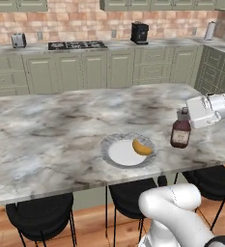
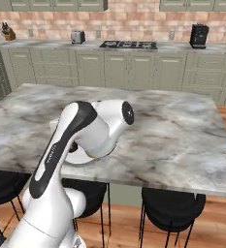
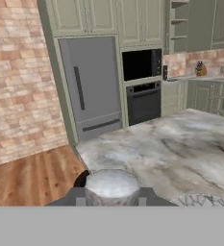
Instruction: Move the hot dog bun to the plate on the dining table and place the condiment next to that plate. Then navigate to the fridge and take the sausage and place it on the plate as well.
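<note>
**A home kitchen built around a marble island**

The dining table (image 1: 61, 130), a marble-topped island with black round stools (image 1: 39, 217) tucked under its near edge, sits mid-room. Behind it run sage-green cabinets (image 1: 85, 70) below a brick backsplash (image 1: 75, 24), carrying a gas cooktop (image 1: 77, 45), toaster (image 1: 18, 40) and black coffee machine (image 1: 139, 33). Off the island's end stand the fridge (image 3: 90, 86) and a wall oven (image 3: 143, 102) (microwave (image 3: 141, 64) above it).
</note>
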